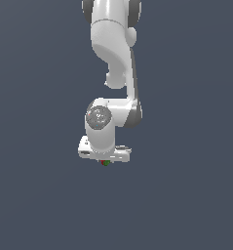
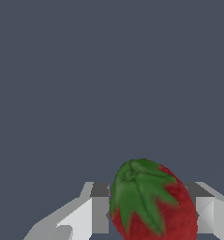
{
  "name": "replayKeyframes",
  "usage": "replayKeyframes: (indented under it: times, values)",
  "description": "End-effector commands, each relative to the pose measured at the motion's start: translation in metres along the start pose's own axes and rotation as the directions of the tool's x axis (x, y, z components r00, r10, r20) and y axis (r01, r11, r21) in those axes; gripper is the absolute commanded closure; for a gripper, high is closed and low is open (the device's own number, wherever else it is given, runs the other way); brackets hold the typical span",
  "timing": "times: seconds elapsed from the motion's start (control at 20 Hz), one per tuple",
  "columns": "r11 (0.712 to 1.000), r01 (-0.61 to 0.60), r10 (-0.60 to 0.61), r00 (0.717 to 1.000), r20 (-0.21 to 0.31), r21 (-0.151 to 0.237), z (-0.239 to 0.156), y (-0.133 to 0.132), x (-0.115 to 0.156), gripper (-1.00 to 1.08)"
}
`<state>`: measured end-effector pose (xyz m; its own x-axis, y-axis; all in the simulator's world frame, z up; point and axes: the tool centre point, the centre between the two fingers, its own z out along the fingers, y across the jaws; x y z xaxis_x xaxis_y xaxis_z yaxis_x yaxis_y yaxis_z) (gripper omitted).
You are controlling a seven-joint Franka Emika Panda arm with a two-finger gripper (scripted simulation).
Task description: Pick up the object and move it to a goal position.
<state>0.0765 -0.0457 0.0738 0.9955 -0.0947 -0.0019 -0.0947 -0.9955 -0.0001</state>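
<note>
We see the end effector (image 2: 151,213) closed around the strawberry (image 2: 153,204), which sits between its fingers (image 2: 100,213), green cap toward the wrist camera.

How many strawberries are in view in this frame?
1. The strawberry sits between the fingers of the claw, directly under the arm. Neither view shows another.

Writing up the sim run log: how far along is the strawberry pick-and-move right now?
Done: the arm has reached the strawberry; in the wrist view it sits between the two fingers. In hand: the grasp itself. The fingers flank the fruit closely, but contact is not clear, and in the exterior view only a red-green speck shows under the gripper, so a lift cannot be confirmed. Left: the carry to the goal; no goal marker is visible in either view.
</note>
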Motion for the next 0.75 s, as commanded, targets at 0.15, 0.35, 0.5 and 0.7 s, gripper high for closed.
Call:
replayKeyframes:
  times: [0.15,0.35,0.5,0.7]
  values:
    - [1.000,-0.001,0.001,1.000,-0.002,0.000,-0.040,0.050,-0.004,1.08]
    - [1.000,-0.001,0.001,1.000,-0.002,0.000,-0.063,0.079,-0.006,1.08]
    - [1.000,-0.001,0.001,1.000,-0.002,0.000,-0.074,0.093,-0.007,1.08]
    - [1.000,-0.001,0.001,1.000,-0.002,0.000,-0.079,0.100,-0.007,1.08]
